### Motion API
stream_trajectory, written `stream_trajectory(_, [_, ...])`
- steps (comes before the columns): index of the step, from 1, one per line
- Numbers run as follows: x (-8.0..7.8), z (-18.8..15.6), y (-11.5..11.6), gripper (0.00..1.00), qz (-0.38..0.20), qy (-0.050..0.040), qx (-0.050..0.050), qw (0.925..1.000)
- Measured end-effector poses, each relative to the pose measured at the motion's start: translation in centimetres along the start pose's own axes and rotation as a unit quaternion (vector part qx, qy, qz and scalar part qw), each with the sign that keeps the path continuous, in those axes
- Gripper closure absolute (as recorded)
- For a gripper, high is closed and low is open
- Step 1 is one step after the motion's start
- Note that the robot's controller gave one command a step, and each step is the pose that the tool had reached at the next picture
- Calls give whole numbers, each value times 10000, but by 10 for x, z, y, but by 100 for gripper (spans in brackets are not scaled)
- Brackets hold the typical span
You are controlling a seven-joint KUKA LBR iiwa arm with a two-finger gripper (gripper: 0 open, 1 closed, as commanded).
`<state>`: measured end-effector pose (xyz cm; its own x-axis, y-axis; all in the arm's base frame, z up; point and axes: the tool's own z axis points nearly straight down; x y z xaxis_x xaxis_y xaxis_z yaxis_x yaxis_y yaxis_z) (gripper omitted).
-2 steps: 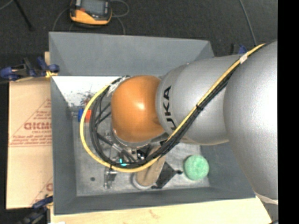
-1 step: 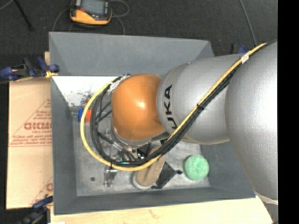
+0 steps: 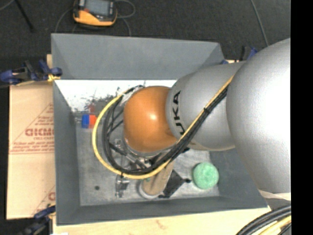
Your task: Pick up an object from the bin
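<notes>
Grey metal bin (image 3: 66,151), sloped walls, scuffed flat floor. Reference item: green ball (image 3: 205,175), round, rough-surfaced, lying free on the bin floor. Just beside the ball, on its view-left side: black piece (image 3: 174,184), flat and angular, lying on the floor. Next further from the ball, same side: tan wooden piece (image 3: 159,181), elongated, tilted, its upper end hidden under the arm; it touches or overlaps the black piece. Beyond that again: pale round thing (image 3: 143,189), only its lower rim visible. Well apart from the ball, far to its view-left and higher in the view: small red block (image 3: 85,120) and blue block (image 3: 91,121), side by side, touching. Robot: silver arm (image 3: 220,111) passing above the ball, ending in an orange cover (image 3: 146,119) ringed by black and yellow cables (image 3: 100,131). Gripper (image 3: 121,184): metal parts showing below the cover, low over the floor, view-left of the ball and just past the pale round thing; whether it is spread or closed cannot be told, nor which item it is over
</notes>
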<state>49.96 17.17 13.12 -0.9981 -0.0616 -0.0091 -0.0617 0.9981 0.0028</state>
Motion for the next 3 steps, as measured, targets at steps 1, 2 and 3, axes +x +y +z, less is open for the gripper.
stream_trajectory(1, [5, 59, -62, 100, 663, 27, 10, 9978])
stream_trajectory(2, [5, 59, -62, 100, 668, 27, 9, 9978])
stream_trajectory(3, [13, 13, -66, 100, 610, 75, 23, 9981])
